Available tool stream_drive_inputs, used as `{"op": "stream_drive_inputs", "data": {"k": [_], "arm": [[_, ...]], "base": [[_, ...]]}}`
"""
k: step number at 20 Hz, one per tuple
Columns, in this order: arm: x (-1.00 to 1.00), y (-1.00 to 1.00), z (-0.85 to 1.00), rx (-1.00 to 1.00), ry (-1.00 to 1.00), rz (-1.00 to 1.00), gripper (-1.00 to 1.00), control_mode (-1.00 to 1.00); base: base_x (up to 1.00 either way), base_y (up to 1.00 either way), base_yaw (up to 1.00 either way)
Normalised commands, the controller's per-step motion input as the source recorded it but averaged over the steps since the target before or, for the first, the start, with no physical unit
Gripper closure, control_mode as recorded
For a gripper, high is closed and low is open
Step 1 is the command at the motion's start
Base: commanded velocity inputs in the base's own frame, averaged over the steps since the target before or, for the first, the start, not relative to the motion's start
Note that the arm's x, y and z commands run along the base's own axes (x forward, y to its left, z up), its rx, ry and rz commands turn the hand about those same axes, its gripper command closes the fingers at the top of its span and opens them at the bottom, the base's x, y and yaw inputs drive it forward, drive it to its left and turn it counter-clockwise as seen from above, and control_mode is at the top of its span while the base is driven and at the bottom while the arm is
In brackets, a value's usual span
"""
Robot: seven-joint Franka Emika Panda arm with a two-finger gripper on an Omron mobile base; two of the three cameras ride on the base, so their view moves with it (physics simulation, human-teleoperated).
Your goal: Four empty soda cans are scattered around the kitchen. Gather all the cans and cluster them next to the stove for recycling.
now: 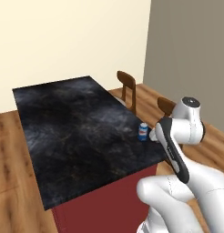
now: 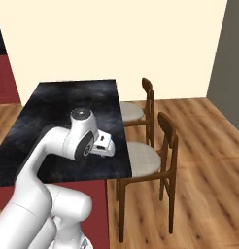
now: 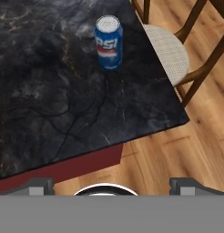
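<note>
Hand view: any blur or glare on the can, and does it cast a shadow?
Hand view: blue can sharp, logo legible, no glare, faint soft shadow on the black countertop. Left base view: can small, label unreadable.

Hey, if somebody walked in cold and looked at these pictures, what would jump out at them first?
Probably the blue and white soda can standing upright, alone on the black marbled countertop, near its edge on the side with the chairs. Next, the white robot arm bent over that end of the counter, its open gripper back from the can and not touching it. Two wooden chairs with pale seats stand at that edge on the wood floor.
</note>
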Motion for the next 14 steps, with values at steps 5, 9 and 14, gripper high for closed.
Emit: {"op": "stream_drive_inputs", "data": {"k": [5,9,14], "arm": [[0.35,0.0,0.0,0.0,0.01,0.0,-1.0,-1.0],[0.28,0.0,0.0,0.0,0.05,0.0,-1.0,-1.0],[0.34,0.04,0.0,0.0,0.06,0.0,-1.0,-1.0]], "base": [[0.0,0.0,0.0],[0.0,0.0,0.0],[0.0,0.0,0.0]]}}
